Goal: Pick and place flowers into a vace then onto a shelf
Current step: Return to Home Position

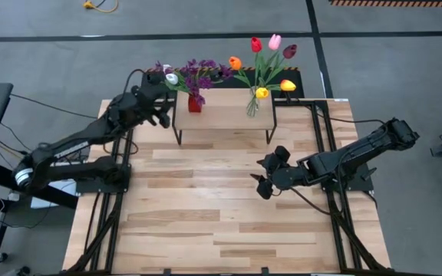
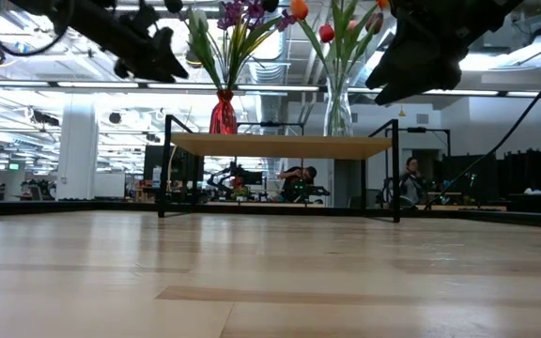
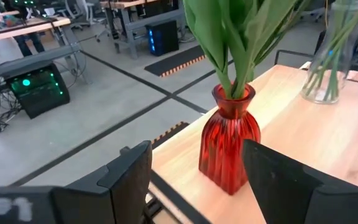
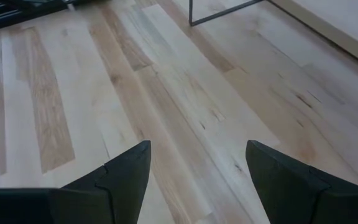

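Atop shelf (image 1: pixel 225 115), red vase (image 1: pixel 195 103), glass vase (image 1: pixel 252 107), flowers (image 1: pixel 271 46) in both, left jaws spread, seemingly beside red vase, right jaws spread

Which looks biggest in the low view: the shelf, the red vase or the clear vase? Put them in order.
1. shelf, by far the widest
2. clear vase, a little taller than the red one
3. red vase

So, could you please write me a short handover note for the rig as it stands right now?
Left claw: open, empty, by the shelf's left end, facing the red vase.
Right claw: open, empty, over the table before the shelf.
Done: red vase with purple sprig and clear vase with tulips stand upright on the shelf.
Left: bring both arms home, backing the left one clear of the red vase.
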You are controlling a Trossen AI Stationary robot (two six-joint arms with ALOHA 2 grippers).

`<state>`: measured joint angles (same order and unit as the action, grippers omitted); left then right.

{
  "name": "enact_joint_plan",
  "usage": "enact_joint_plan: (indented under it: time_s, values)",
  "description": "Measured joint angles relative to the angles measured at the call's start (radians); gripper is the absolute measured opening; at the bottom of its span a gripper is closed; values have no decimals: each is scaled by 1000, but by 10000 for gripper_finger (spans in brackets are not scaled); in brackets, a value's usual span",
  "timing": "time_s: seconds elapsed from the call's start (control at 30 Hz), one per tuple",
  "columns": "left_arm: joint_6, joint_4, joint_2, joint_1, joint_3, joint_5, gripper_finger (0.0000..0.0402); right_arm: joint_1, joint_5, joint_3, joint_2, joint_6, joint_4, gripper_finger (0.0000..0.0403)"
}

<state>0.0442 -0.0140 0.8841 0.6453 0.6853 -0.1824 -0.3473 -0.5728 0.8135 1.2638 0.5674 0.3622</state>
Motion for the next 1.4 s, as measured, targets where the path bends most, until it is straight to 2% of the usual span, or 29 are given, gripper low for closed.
enact_joint_plan:
  time_s: [0.3, 0.43, 0.6, 0.73, 0.87, 1.0, 1.1, 1.2, 1.3, 1.4]
  values:
    - [-134, -144, -208, 0, 0, 7, 240, 0, 1, 0, 0, 2, -24, 256]
    - [-321, -150, -293, -6, 0, 94, 240, 0, 64, 0, 0, -16, -54, 256]
    - [-340, -164, -389, -53, 0, 261, 240, 0, 170, 12, 0, -93, -57, 256]
    - [-374, -108, -462, -116, -1, 364, 240, -2, 214, 55, 0, -153, -59, 256]
    - [-296, 78, -488, -241, 0, 401, 240, -20, 217, 127, -3, -273, -64, 256]
    - [-150, 153, -469, -405, 0, 345, 240, -31, 219, 212, -11, -363, -57, 256]
    - [-90, 186, -404, -558, -29, 275, 240, -32, 245, 275, -41, -410, -57, 256]
    - [-54, 303, -320, -727, -87, 193, 240, -30, 295, 323, -96, -419, -42, 256]
    - [-32, 316, -306, -895, -129, 38, 240, -30, 335, 340, -180, -410, -15, 256]
    - [-9, 315, -353, -1034, -169, -126, 240, -56, 339, 340, -267, -393, 32, 256]
